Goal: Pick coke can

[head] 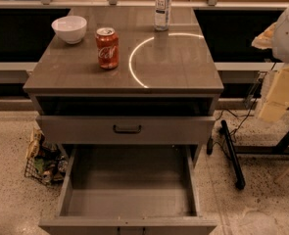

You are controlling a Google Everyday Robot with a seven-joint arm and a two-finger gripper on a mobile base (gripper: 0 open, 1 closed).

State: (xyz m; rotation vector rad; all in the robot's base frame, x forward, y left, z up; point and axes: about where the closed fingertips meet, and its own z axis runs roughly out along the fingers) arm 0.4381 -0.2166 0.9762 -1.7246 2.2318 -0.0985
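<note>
Cabinet top [183, 70], coke can [107, 48] (upright), gripper [277, 96] at right

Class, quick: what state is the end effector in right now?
End effector: at the right edge, well clear of the coke can; it is open.

Red coke can [107, 48] upright; gripper [275, 102] well right.

Upright coke can [107, 48] on cabinet top [183, 70], white bowl [69, 28] nearby, hand [275, 99] at right edge
</note>
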